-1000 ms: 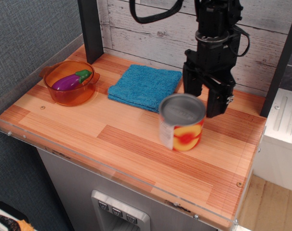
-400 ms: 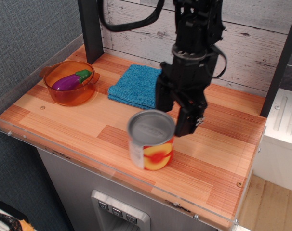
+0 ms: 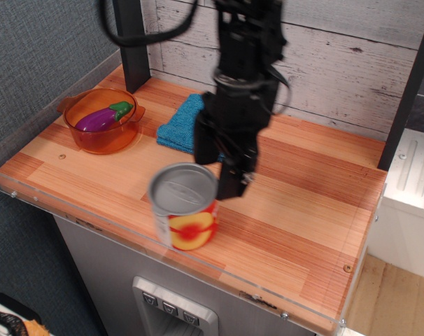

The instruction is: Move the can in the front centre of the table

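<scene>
The can (image 3: 184,206), short and wide with a grey lid and a white label showing peach fruit, stands upright near the front edge of the striped wooden table (image 3: 303,210), about mid-width. My gripper (image 3: 222,171) hangs from the black arm just behind and to the right of the can. Its two dark fingers (image 3: 233,183) stand apart and sit close against the can's back right side. The can is not between them. The can's outline is slightly blurred.
An orange translucent bowl (image 3: 93,136) holding a purple toy eggplant (image 3: 100,117) stands at the back left. A blue folded cloth (image 3: 178,129) lies behind the gripper, partly hidden by it. A clear acrylic rim (image 3: 79,217) runs along the front and left edges. Black posts stand at the back.
My gripper has moved left and toward the front, and the can has moved with it from the right middle to the front centre, staying just ahead of the fingers.
</scene>
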`<act>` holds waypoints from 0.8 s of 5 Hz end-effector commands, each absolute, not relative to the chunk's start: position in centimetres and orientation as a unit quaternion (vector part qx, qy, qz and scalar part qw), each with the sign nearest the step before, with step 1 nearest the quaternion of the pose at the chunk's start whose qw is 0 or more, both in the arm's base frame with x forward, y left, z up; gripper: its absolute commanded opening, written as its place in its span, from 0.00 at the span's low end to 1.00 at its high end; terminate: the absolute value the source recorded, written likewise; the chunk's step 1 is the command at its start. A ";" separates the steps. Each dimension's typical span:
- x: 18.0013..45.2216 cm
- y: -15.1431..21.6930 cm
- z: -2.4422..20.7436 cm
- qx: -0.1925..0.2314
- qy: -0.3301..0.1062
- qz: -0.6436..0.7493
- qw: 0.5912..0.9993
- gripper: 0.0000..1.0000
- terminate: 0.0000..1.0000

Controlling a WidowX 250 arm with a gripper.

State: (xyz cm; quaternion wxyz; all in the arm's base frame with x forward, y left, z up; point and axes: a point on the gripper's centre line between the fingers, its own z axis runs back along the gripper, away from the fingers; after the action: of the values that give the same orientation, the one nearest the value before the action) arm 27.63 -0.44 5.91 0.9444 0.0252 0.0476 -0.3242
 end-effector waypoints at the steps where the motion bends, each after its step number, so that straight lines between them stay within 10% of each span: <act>1: 27.7 2.5 6.8 0.045 0.070 -0.385 0.919 1.00 0.00; 4: 27.5 4.0 8.3 0.052 0.057 -0.354 0.932 1.00 0.00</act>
State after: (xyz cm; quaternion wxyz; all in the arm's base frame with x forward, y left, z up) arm 26.83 3.94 6.34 0.9299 0.0368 0.0872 -0.3554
